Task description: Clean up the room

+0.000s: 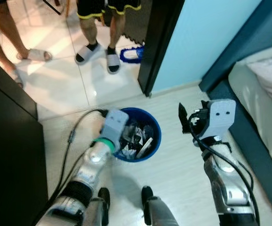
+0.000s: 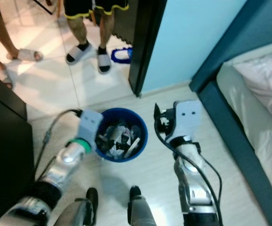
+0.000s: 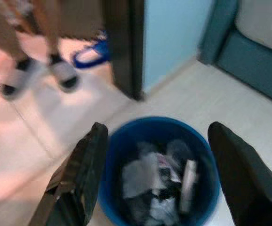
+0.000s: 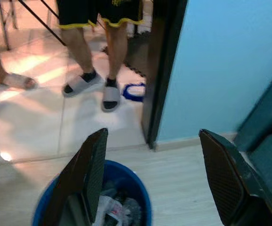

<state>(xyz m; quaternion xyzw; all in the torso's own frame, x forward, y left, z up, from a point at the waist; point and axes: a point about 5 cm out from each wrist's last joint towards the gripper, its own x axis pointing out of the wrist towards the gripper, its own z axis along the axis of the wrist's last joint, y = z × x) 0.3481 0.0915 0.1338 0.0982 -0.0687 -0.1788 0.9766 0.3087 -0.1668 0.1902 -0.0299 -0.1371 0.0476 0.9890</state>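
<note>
Blue plastic, round and open-topped, the waste bin (image 1: 157, 134) stands on the pale wood-look floor (image 1: 183, 165) just in front of the robot's feet, near the dark door frame (image 1: 157, 47). It is packed with crumpled white, grey and black rubbish (image 1: 138, 139); the single pieces are too jumbled and blurred to name. The left gripper (image 3: 157, 174) hovers over the bin's near-left rim, its grey wrist block covering that part of the rim from the head camera. In its own wrist view the two black fingers (image 3: 82, 176) stand wide apart and empty, the bin between them, though that picture is smeared and soft. The right gripper (image 4: 155, 181) is raised beside the bin on the right, apart from it, also spread open with nothing between its fingers; from the head only one black fingertip (image 1: 183, 113) shows past the grey housing.

Beyond the frame, on glossy cream tiles (image 1: 56, 80), a person in black shorts with yellow trim (image 1: 108, 7) stands in white slide sandals (image 1: 113, 60) over dark socks, cut off above the thigh. A second person's bare legs (image 1: 6, 28) are cut by the left edge. A blue object (image 1: 132, 54) lies half hidden behind the door frame. A black cabinet (image 1: 9, 155) fills the left side, and a teal bed frame with pale bedding (image 1: 263, 94) runs off the right.
</note>
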